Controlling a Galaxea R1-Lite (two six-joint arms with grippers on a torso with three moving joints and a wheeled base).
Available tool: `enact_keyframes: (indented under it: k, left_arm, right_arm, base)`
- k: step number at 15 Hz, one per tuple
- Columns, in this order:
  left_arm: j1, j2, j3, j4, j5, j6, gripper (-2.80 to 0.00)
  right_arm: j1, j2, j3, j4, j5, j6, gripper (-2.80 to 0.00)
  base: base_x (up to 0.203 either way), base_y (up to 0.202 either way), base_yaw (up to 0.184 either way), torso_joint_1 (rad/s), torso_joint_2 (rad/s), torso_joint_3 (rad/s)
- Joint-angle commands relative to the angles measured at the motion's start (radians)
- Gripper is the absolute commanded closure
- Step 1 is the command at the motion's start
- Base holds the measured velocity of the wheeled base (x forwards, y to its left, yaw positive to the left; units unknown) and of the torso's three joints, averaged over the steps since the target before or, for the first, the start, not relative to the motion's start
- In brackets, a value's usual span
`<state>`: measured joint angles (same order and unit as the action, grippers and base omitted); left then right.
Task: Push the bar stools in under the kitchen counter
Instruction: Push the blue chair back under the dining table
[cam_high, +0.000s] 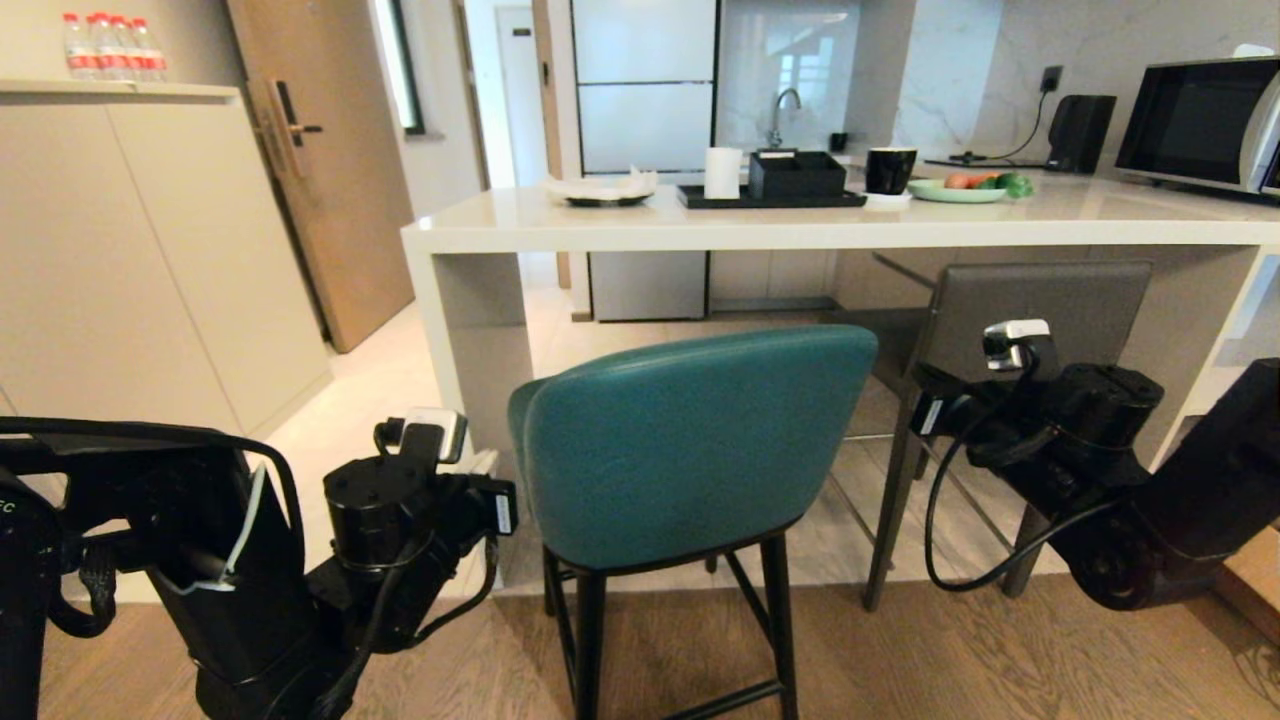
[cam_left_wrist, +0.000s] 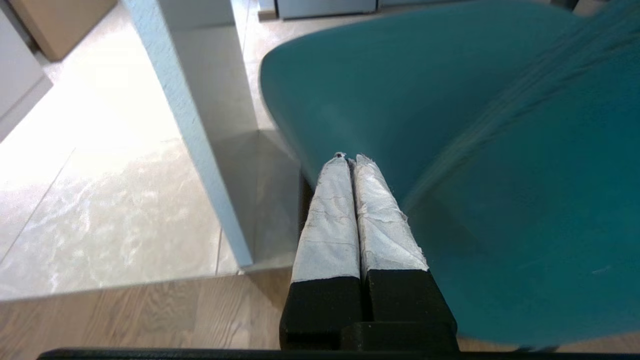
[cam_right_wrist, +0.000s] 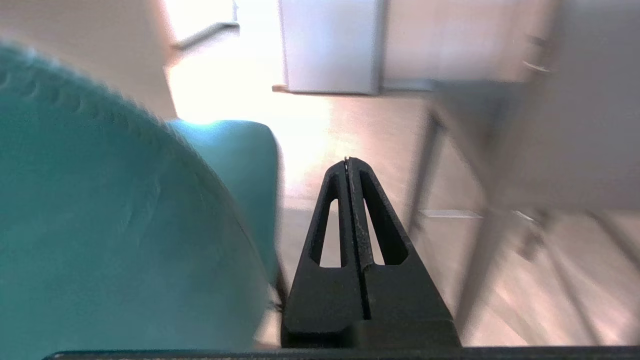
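Left hand (cam_left_wrist: 348, 159) and right hand (cam_right_wrist: 346, 161), fingers pressed together, flank my teal stool (cam_high: 690, 445); an off-centre push could swing it into the counter (cam_high: 470, 236) panel.

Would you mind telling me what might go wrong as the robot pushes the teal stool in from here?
The left gripper, fingers shut, meets the curved edge of the teal stool, so it may slide off or turn the stool.

The kitchen counter side panel stands near that edge; a skewed stool could hit it.

The grey stool sits close on the other side.
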<state>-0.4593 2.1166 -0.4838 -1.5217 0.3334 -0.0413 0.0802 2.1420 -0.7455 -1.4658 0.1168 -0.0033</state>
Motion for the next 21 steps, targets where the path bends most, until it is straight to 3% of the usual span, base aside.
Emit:
enact_keyframes:
  k: [1, 5, 9, 12, 21]
  left_arm:
    - [-0.019, 0.017, -0.025, -0.008, 0.042, -0.002, 0.0]
    - [-0.056, 0.031, -0.032, -0.008, 0.053, -0.002, 0.0]
    - [-0.089, 0.114, -0.131, -0.008, 0.082, 0.0, 0.0]
    - [-0.09, 0.124, -0.192, 0.031, 0.086, 0.0, 0.0]
    - [-0.006, 0.145, -0.43, 0.255, 0.063, 0.002, 0.0]
  right_arm:
    - [-0.002, 0.102, -0.113, 0.02, 0.068, 0.035, 0.0]
    - [-0.005, 0.193, -0.257, 0.098, 0.161, 0.057, 0.0]
    - [0.039, 0.233, -0.288, 0.113, 0.184, 0.069, 0.0]
    - [0.068, 0.221, -0.275, 0.104, 0.196, 0.11, 0.0]
    - [0.113, 0.203, -0.175, 0.016, 0.262, 0.111, 0.0]
  base:
    - [0.0, 0.0, 0.0, 0.0, 0.0, 0.0]
    - [0.0, 0.0, 0.0, 0.0, 0.0, 0.0]
    - [0.0, 0.0, 0.0, 0.0, 0.0, 0.0]
    - [0.0, 0.0, 0.0, 0.0, 0.0, 0.0]
    - [0.0, 0.0, 0.0, 0.0, 0.0, 0.0]
